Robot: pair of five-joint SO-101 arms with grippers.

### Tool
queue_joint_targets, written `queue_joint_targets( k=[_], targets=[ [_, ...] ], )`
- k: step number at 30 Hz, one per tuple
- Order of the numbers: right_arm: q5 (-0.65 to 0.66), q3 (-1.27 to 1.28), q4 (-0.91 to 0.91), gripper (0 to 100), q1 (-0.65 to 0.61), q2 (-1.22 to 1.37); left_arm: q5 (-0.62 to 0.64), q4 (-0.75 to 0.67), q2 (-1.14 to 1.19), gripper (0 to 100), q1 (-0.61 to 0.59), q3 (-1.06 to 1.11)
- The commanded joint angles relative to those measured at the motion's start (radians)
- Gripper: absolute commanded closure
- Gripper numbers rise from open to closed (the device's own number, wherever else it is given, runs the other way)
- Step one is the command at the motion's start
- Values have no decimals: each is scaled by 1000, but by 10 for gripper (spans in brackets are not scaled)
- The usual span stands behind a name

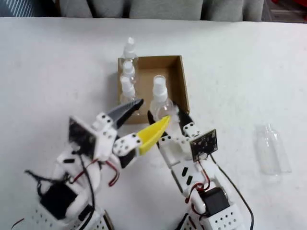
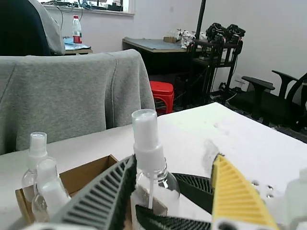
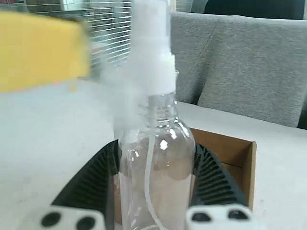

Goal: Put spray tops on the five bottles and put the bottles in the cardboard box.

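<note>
Held bottle: the clear held bottle (image 3: pixel 158 129) stands upright at the near right of the cardboard box, its neck well above the box walls
Spray top: a white spray top (image 2: pixel 145 139) sits on its neck with the dip tube running down inside; whether it is screwed fully home is hard to tell
Right gripper: the right gripper (image 1: pixel 167 115) is clamped on the bottle's body, one black jaw on each side
Left gripper: the left gripper (image 1: pixel 154 110) is spread wide, with the black finger on one side of the spray top and the yellow finger on the other, neither touching it
Cardboard box: the cardboard box (image 1: pixel 181 79) lies open-topped at the middle of the table (image 1: pixel 57 72), just beyond both grippers
Packed bottles: three bottles (image 1: pixel 128 72) with tops on stand in a row along the box's left wall
Last bottle: a lying bottle (image 1: pixel 272 149) rests on its side on the table, well apart to the right, with a bare neck as far as I can see
Step in hand: judged as the fourth of five, topping done or nearly done and boxing about to follow
Next move: it calls for the left gripper to stay clear while the right one lowers the bottle into the free right half and lets go without knocking the row; the lying bottle then needs standing up and a top
</note>
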Motion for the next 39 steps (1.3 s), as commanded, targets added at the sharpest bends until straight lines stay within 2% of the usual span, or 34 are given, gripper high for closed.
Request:
queue_joint_targets(
  k=[1,4,8,11,14,17,20,26,31,39],
  targets=[
    [6,-57,2,982,62,-4,8,149,-101,752,5,-71],
    [3,-89,2,982,108,-4,69,207,-111,784,10,-66],
    [3,-143,2,982,130,-2,149,183,-116,983,15,-18],
    [3,-167,12,982,128,-2,158,178,-116,944,44,26],
    [-9,-190,25,982,122,-2,155,181,-117,985,133,87],
    [-86,-224,41,982,122,-2,152,173,-117,979,237,163],
    [-133,-253,84,982,119,-2,152,117,-117,979,282,218],
    [-161,-255,174,982,-15,-2,153,-104,-116,979,285,367],
    [-161,-255,220,982,-30,-5,153,-253,-110,979,283,454],
    [-161,-255,272,982,-30,-7,157,-347,-108,979,143,470]
  ],
)
